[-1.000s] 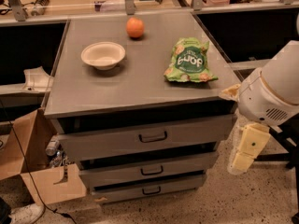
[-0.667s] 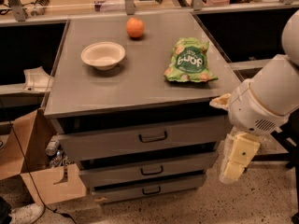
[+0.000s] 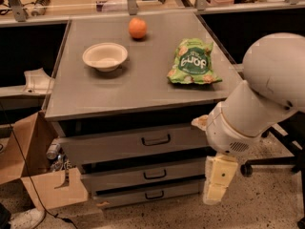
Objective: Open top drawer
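The top drawer is the widest grey metal front, just under the cabinet's top, with a small dark bar handle at its centre. It stands pushed in, with a dark gap above it. Two shorter grey drawer fronts lie below it. My gripper is cream-coloured and hangs pointing down at the cabinet's front right corner, level with the lower drawers. It is to the right of the handle and below it, and touches nothing. My white arm covers the drawer's right end.
On the grey cabinet top stand a white bowl, an orange and a green snack bag. An open cardboard box sits on the floor at the left. A chair base is at the right.
My arm has swung left and lower along the cabinet's right front corner, bringing the gripper nearer the drawers. The drawers and the things on top have not moved.
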`<state>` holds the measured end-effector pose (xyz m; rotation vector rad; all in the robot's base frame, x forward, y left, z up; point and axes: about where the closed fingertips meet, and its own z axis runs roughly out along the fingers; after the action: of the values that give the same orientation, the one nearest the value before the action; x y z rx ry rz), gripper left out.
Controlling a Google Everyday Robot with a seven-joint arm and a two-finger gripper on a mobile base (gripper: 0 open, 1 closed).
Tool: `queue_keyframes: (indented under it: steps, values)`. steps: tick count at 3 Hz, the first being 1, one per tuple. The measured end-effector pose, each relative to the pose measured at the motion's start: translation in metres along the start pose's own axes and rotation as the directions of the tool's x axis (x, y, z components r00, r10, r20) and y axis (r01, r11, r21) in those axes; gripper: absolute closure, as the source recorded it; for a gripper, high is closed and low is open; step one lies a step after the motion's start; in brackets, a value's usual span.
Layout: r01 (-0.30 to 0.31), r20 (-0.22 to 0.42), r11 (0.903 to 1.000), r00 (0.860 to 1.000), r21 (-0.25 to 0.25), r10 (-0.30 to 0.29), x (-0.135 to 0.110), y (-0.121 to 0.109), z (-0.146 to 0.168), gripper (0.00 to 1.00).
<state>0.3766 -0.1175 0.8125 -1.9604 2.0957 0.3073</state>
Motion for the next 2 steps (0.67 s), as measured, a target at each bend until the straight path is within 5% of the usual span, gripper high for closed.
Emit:
queue_keyframes:
  steps: [1,2]
  values:
    - [0.011,-0.006,0.9999,1.0,0.004,-0.011,-0.009,-0.002,0.011,0.0]
    - [-0.007,-0.026,1.0,1.0,-0.006,0.006,-0.015,-0.017,0.056,0.0]
